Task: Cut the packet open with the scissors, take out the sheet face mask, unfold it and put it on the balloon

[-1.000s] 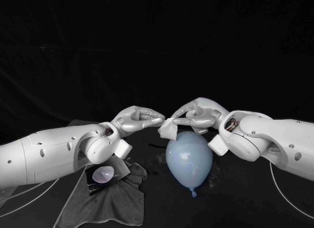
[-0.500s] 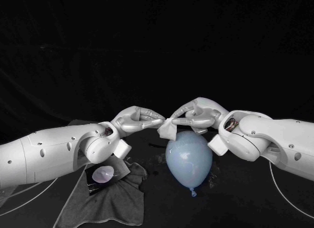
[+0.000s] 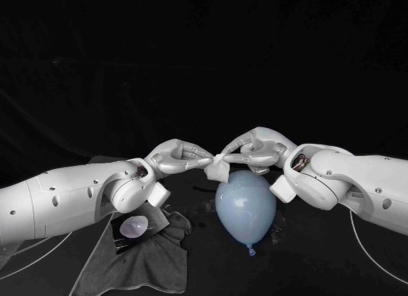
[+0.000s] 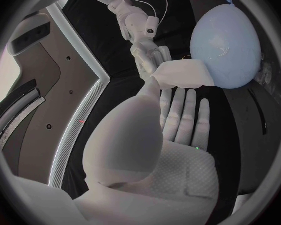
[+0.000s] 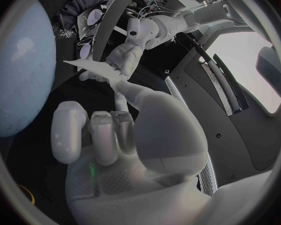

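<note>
Change: almost none. Over the last second the left hand (image 3: 177, 156) has dipped a touch at its fingertips, and the right hand (image 3: 257, 149) has held its place.
Mask: the mask (image 3: 219, 166) is still a small folded white wad hanging between the two hands, just above the balloon's top.
Left hand: fingertips part open at the mask's edge at its 9 o'clock side.
Right hand: fingers curled and clamped on the mask's upper corner at its 2 o'clock side.
Meaning: the packet seems already emptied. Unfolding has hardly begun, since the hands have not drawn apart and the sheet has not spread.
Balloon: the balloon (image 3: 246, 206) is pale blue and lies at 6 o'clock from the mask with its knot pointing toward the robot. Its top is very near the wad, and I cannot tell whether they touch.
Cloth: a grey cloth (image 3: 155, 259) lies at 8 o'clock from the balloon, under the left forearm.
Packet: a dark flat piece with a pale oval (image 3: 133, 228) rests on the cloth. It is likely the packet, though I cannot be sure.
Room: the black table (image 3: 328, 265) is open at 12 o'clock beyond the hands and at 9 and 3 o'clock, so both hands can pull outward freely.
Edges: the mask's free lower edge hangs toward the balloon. The cloth edge sits well apart from the balloon, so draping should not snag it.
</note>
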Controlling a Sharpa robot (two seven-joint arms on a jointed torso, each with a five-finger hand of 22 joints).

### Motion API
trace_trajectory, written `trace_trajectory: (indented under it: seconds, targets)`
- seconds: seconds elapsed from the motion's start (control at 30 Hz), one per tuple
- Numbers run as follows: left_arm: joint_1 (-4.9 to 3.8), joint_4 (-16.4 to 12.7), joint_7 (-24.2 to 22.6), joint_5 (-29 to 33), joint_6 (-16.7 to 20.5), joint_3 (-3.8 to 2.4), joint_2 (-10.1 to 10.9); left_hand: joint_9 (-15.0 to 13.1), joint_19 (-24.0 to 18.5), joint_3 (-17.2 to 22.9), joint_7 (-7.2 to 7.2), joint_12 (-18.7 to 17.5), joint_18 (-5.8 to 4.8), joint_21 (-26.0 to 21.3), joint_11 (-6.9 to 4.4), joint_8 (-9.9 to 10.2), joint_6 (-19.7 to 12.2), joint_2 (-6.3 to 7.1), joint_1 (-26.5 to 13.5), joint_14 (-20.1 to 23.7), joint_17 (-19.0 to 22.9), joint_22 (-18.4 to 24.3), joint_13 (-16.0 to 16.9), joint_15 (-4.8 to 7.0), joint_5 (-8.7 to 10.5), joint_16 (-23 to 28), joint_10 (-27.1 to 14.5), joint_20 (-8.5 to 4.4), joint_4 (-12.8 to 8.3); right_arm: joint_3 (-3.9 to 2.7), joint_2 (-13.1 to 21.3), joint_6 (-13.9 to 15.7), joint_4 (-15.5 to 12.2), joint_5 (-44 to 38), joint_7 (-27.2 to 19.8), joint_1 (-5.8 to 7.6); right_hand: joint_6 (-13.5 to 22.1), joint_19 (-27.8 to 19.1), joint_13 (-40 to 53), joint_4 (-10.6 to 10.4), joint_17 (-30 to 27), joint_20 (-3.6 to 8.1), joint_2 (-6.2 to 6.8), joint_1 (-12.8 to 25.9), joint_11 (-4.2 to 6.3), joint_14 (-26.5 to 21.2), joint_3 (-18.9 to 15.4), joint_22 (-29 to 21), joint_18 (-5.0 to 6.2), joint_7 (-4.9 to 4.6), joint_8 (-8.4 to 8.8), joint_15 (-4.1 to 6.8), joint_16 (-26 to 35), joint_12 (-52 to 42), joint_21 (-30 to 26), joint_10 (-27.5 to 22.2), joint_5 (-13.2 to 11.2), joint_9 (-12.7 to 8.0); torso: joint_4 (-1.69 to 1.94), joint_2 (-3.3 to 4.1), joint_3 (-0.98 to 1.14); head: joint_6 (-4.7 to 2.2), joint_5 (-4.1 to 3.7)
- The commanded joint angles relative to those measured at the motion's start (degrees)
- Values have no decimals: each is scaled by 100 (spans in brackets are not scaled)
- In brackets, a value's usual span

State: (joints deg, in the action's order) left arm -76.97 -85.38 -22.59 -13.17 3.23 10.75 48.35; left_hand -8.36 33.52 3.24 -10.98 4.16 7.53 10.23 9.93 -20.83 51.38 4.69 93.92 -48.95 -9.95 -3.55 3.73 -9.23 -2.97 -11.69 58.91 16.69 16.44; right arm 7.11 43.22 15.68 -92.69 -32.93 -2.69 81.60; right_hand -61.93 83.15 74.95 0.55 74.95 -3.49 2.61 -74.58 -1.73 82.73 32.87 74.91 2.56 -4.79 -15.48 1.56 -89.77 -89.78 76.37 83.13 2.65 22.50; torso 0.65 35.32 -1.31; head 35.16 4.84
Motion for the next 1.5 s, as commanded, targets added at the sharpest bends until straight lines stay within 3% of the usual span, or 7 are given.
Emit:
trace_trajectory:
  seconds: [0.03, 0.5, 0.87, 1.33, 1.5]
  targets:
    - [-3, -26, 20, -158, 61, -9, -4, 8, 44, -33, 6, -33, 36, 26, -4, 34, 59, 7, 23, -56, -9, -5, -3, 11, 22, -30, 49, 6, 1, -3, -7, -90, -4, -58, -69, 2, -27, 6, 1505, 15, 1505, 31, -54, 4, 136, 727, 10, 987, 45, 6, -17, 156, -23, -22, 6, 687, 14, 530, 3, 2, -1, 7, 11]
    - [-3, -61, -19, -136, 36, -11, -3, 6, 114, 96, 83, -31, 33, 0, -55, 48, 230, -266, 122, -187, -46, 1, -4, 57, 20, -49, 176, -1, 10, -3, -32, -114, 5, -62, -54, -4, -27, 6, 1505, 15, 1505, 31, -54, 4, 136, 727, 10, 987, 45, 6, -17, 156, -23, -22, 6, 687, 14, 530, 2, 0, -1, 27, 21]
    - [-3, -116, -38, -3, -58, -12, 4, 3, 85, 170, 122, -39, 49, -30, -61, 56, 285, -340, 178, -214, -57, 8, -8, 62, 20, -42, 214, -2, 5, -2, -41, -102, 25, -102, -33, -9, -27, 6, 1505, 15, 1505, 31, -54, 4, 136, 727, 10, 987, 45, 6, -17, 156, -23, -22, 6, 687, 14, 530, 1, 0, -1, 40, 23]
    - [-3, -156, -67, 496, -265, -12, 32, -96, 150, 710, 298, -19, 191, -81, -112, -52, 523, -627, 472, -322, -93, -2, -8, 90, 18, -21, 514, -7, -13, -2, -48, -92, 68, -184, 17, -11, -27, 6, 1505, 15, 1505, 31, -54, 4, 136, 727, 10, 987, 45, 6, -17, 156, -23, -22, 6, 687, 14, 530, -3, -1, -1, 69, 29]
    - [-3, -155, -72, 674, -331, -12, 40, -164, 385, 937, 358, -41, 237, -24, -128, -107, 517, -626, 449, -393, -114, -29, -14, 115, 19, -20, 624, 0, 1, 0, -55, -88, 105, -236, 58, -13, -27, 6, 1505, 15, 1505, 31, -54, 4, 136, 727, 10, 987, 45, 6, -17, 156, -23, -22, 6, 687, 14, 530, 1, -2, -1, 69, 36]
